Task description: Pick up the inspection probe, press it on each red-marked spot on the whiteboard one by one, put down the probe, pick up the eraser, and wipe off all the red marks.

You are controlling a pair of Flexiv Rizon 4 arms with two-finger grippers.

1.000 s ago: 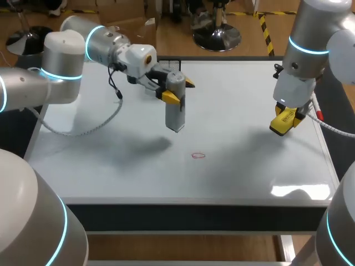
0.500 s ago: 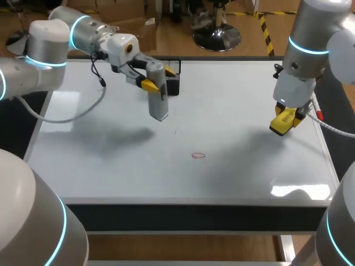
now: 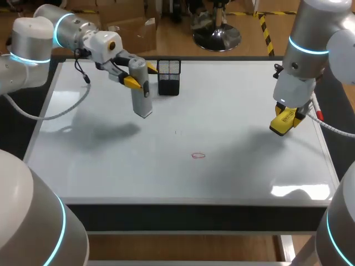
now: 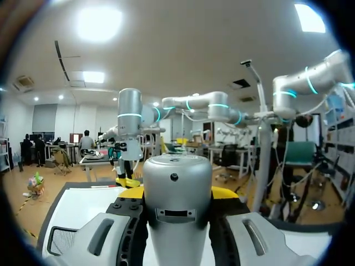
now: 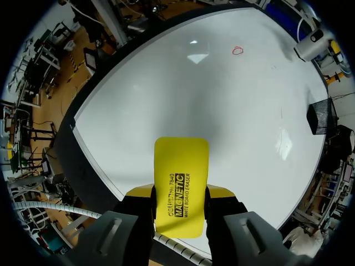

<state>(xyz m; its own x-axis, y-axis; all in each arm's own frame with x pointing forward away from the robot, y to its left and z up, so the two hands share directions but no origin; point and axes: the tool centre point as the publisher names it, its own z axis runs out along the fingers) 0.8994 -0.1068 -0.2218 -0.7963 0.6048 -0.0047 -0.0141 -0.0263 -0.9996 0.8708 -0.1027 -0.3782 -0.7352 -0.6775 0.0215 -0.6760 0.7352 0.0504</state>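
Head view: the left arm (image 3: pixel 33 39) comes in from the upper left corner. Its left hand (image 3: pixel 136 77) is clamped on the grey probe (image 3: pixel 142 94), which hangs tip-down well above the whiteboard (image 3: pixel 111 166) in the upper left part of the frame. Compared with 1.0 s ago, that hand and the probe have shifted up and to the left, away from the centre. The black mesh holder (image 3: pixel 168 76), half hidden behind them then, now stands fully in sight just right of the probe. 1 red mark (image 3: pixel 198 155) lies below the middle of the frame, where it was. At the right edge the right arm (image 3: pixel 305 50) has not moved, and its right hand (image 3: pixel 285 123) grips the yellow eraser (image 3: pixel 282 125) above the board.

Left wrist view: the probe fills the gap between the 2 fingers (image 4: pixel 224 192), and both press its sides. The mesh holder's rim shows low beside the hand. Ahead across the board stands the right arm.

Right wrist view: the eraser sticks out from between the 2 yellow tips, pinched from both sides. Beyond it lies the board, with the red mark far ahead and the holder off to one side.
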